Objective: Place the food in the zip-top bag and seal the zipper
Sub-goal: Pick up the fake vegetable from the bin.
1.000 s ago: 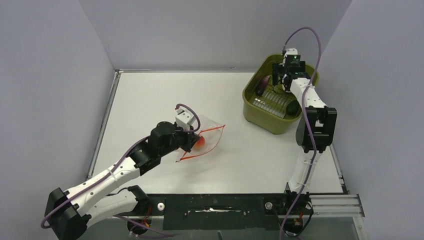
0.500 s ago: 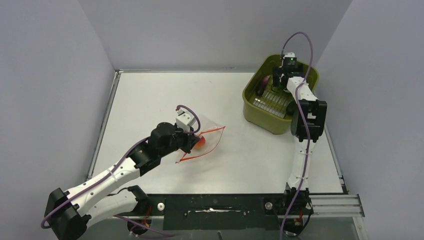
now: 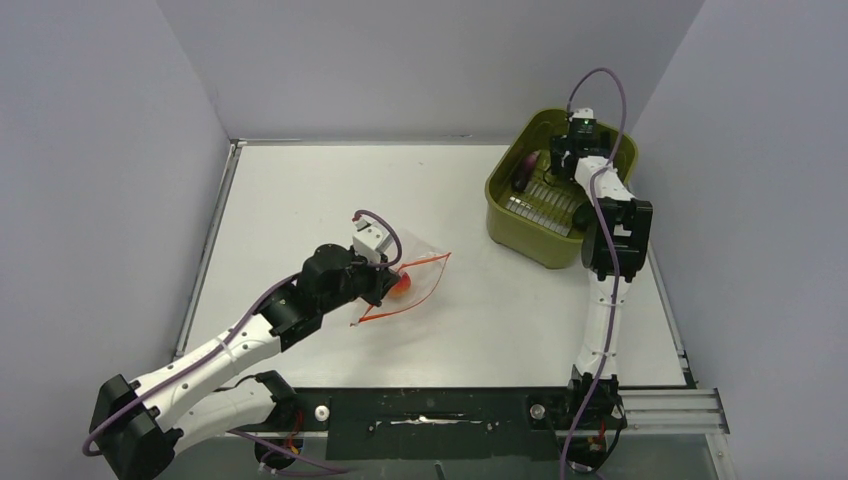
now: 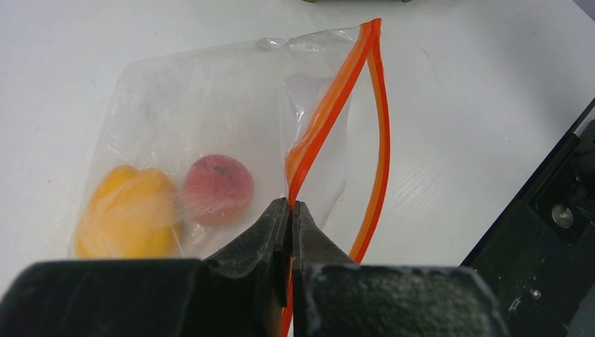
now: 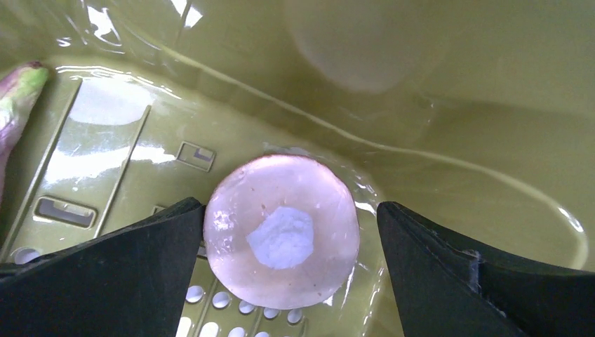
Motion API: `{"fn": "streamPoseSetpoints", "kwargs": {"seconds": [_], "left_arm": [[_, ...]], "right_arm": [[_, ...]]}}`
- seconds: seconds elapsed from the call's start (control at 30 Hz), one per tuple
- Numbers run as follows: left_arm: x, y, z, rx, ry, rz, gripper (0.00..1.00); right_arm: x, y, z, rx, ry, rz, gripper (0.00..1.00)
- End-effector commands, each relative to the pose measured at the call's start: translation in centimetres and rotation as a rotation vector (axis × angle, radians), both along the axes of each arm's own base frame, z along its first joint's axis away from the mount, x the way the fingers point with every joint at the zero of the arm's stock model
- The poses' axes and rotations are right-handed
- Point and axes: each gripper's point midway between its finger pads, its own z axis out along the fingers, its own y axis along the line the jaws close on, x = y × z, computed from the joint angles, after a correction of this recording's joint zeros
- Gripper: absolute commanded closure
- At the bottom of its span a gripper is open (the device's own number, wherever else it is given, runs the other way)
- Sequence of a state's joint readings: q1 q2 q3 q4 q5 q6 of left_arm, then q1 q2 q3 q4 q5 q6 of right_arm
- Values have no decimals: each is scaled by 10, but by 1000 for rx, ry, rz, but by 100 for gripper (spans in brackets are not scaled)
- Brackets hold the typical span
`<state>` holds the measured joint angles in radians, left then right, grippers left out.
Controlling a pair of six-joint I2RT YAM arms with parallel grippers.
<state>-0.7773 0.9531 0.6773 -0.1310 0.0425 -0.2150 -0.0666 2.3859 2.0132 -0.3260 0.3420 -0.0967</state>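
Note:
The clear zip-top bag [image 4: 210,119] lies on the white table, also in the top view [image 3: 420,268]. Its mouth gapes, the two red-orange zipper strips [image 4: 333,105] apart. Inside are the yellow-orange bell pepper [image 4: 123,210] and the red-orange round fruit [image 4: 217,188]. My left gripper [image 4: 290,205] is shut on the nearer zipper strip. My right gripper [image 5: 291,217] is open, low inside the olive basket [image 3: 510,215], its fingers on either side of the pale round slice [image 5: 281,232]; the left finger touches it. A purple piece [image 5: 17,88] lies at the left edge.
The basket's slotted floor [image 5: 98,147] and glossy walls [image 5: 421,84] close in around my right gripper. A black rail [image 4: 554,203] runs along the table's near edge, right of the bag. The grey walls enclose the table on three sides.
My right arm has moved slightly further into the basket's far part and lowered. The left arm and the bag have held still.

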Motion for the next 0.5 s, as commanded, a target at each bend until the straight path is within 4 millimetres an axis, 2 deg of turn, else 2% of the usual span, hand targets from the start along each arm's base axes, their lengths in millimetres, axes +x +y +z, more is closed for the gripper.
{"fn": "streamPoseSetpoints", "kwargs": {"seconds": [0.0,0.17,0.47], "left_arm": [[7,-5,18,-24,-48,-9,100],[9,-5,15,-18,-43,-5,100],[10,-9,11,-11,-30,-14,100]], "right_arm": [[15,-12,12,-28,-80,-29,2],[17,-11,-1,-1,-63,-4,2],[16,-14,-8,66,-71,-8,0]]}}
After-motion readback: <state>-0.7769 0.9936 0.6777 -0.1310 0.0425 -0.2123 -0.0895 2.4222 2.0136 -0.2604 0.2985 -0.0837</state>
